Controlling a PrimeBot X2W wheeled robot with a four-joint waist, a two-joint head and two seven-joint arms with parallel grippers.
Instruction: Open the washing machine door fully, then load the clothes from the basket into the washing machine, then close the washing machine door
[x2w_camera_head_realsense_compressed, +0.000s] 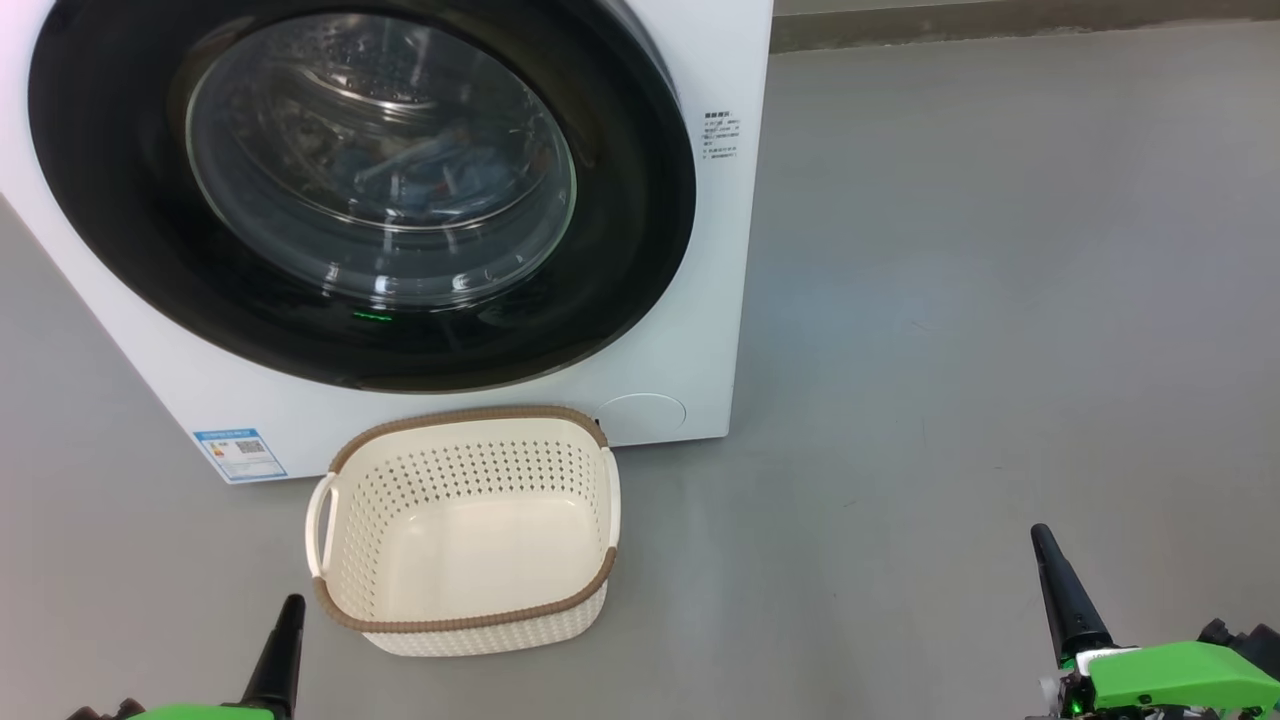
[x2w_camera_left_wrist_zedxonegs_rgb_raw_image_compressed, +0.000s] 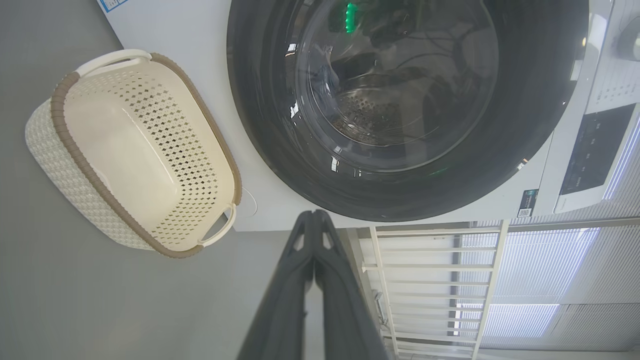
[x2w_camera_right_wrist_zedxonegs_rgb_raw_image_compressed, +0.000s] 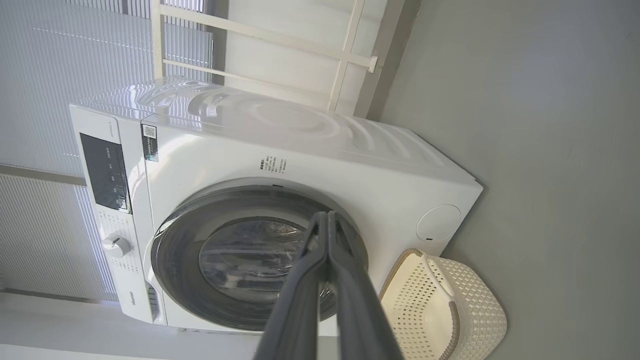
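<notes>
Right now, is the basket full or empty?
Empty. The basket shows its bare cream floor and perforated walls, with nothing lying inside.

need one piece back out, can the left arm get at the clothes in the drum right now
Probably not. The washing machine door looks shut, with the clothes behind its glass. The left tool, closed, sits low by the basket; the door must open first.

Home-style laundry corner: white front-loading washing machine (x2w_camera_right_wrist_zedxonegs_rgb_raw_image_compressed: 320, 165), basket (x2w_camera_head_realsense_compressed: 460, 480) on grey floor (x2w_camera_head_realsense_compressed: 1000, 300), window blinds (x2w_camera_right_wrist_zedxonegs_rgb_raw_image_compressed: 45, 75) behind.
</notes>
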